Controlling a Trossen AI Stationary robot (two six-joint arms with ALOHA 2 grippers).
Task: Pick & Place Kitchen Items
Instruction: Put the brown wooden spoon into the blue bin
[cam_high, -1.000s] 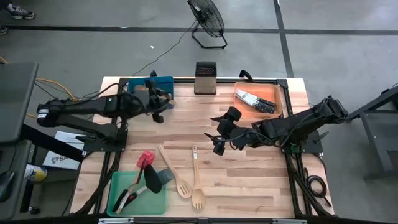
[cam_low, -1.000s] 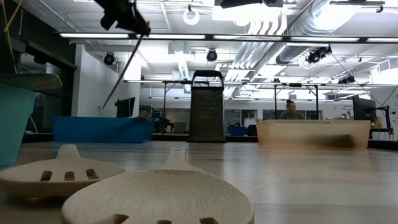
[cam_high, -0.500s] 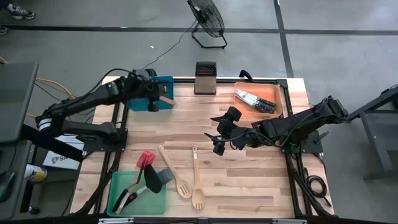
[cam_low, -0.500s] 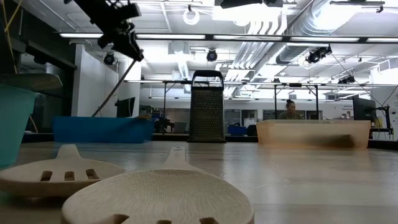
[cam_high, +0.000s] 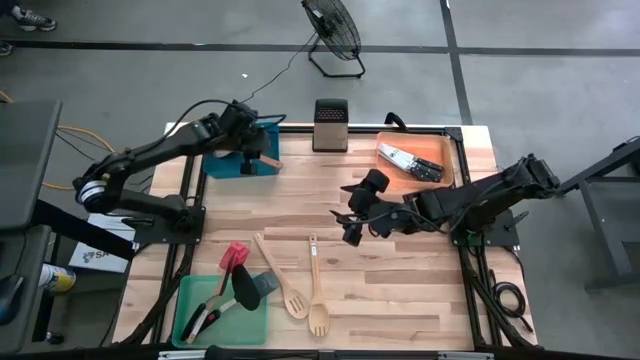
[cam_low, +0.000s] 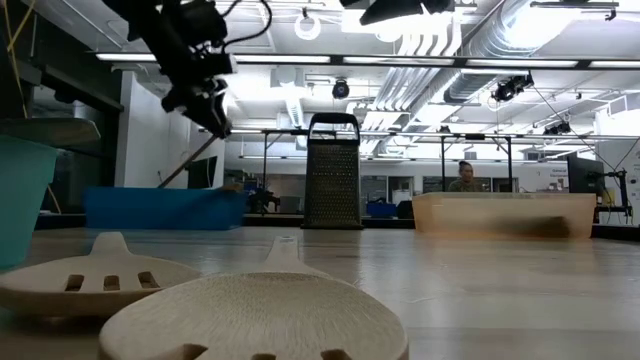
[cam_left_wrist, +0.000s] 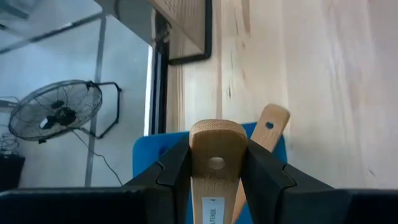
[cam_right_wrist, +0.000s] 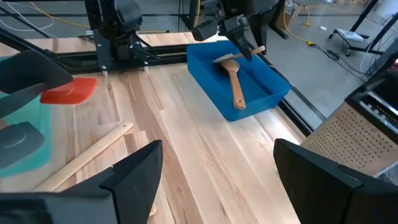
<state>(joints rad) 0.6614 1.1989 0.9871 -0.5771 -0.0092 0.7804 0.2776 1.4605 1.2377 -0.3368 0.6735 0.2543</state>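
At the high view's upper left, the left gripper (cam_high: 245, 150), clenched on a wooden utensil (cam_left_wrist: 216, 168), has swung over the blue tray (cam_high: 268, 133), so release looks near, while the right gripper (cam_high: 350, 213) waits open mid-frame.

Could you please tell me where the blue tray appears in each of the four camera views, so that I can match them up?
High view: blue tray at the table's far left corner, partly under the left gripper.
Low view: low blue band at left, left of the box grater.
Left wrist view: behind the held wooden utensil, tray at.
Right wrist view: upper centre, a wooden spoon inside.
Shared landmark: the box grater.
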